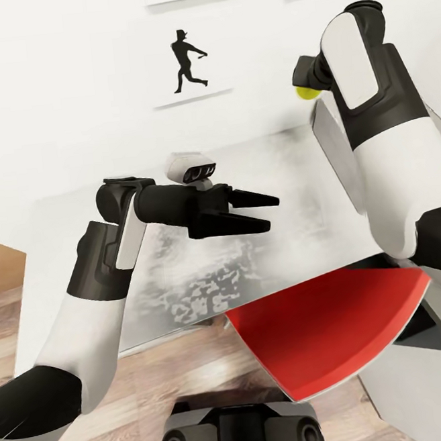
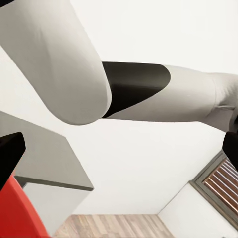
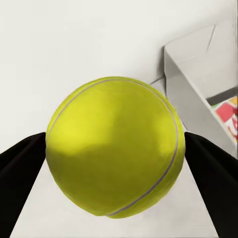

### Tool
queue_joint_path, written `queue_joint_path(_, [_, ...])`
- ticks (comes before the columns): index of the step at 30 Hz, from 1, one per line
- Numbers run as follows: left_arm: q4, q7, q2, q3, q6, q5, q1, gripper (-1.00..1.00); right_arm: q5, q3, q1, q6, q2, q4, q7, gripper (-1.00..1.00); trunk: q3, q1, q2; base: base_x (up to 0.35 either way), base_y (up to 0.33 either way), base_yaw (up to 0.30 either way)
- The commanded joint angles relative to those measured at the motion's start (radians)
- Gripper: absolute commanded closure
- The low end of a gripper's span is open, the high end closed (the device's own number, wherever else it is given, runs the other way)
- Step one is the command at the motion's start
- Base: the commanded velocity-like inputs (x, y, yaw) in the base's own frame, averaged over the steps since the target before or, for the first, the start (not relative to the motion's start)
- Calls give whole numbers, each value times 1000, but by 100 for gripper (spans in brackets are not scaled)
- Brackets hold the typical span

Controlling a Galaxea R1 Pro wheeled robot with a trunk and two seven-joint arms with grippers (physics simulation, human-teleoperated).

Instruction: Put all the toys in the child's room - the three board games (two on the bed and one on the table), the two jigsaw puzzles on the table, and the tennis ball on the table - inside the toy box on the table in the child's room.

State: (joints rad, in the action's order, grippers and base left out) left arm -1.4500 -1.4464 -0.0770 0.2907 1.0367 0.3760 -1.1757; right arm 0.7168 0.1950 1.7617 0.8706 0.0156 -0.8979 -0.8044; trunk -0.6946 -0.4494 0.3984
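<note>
Above the table (image 1: 185, 278), tennis ball (image 3: 115, 146) pinched in right hand (image 1: 308, 84); left hand (image 1: 263, 213) empty, fingers parted.

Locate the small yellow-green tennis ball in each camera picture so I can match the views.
Head view: the small yellow-green tennis ball sits upper right, in the right tool, beside the toy box.
Left wrist view: I cannot find it here.
Right wrist view: it is central, clamped between two black fingers.
Shared landmark: the light grey toy box, beside the ball in head and right wrist views.
</note>
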Motion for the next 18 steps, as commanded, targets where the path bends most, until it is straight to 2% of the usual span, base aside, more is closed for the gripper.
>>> queue_joint_path(1, [0, -2, -1, 0, 11, 2, -1, -100, 12, -4, 1, 2, -1, -1, -11, 100, -1, -1, 2, 0, -271, 17])
queue_joint_path(4, [0, -2, -2, 0, 11, 4, -1, -100, 11, -58, 0, 20, -2, -5, -13, 100, 0, -1, 2, 0, -188, 7])
queue_joint_path(6, [0, -2, -3, -1, 11, 4, -1, -100, 7, -71, -1, 54, -2, -18, -14, 100, 0, -1, 2, 0, -79, 3])
queue_joint_path(10, [0, -2, -3, -1, 11, 4, -1, -100, 3, -79, -2, 112, -1, -56, -14, 100, 0, -1, 2, 0, -26, 1])
queue_joint_path(14, [0, -2, -3, 0, 11, 4, -1, -100, 1, -82, -2, 125, -2, -68, -18, 100, 0, -1, 2, -23, -7, 0])
queue_joint_path(18, [0, -2, -4, 1, 11, 3, -1, -100, 3, -91, -1, 122, -4, -70, -31, 100, 0, -1, 2, -150, -2, 0])
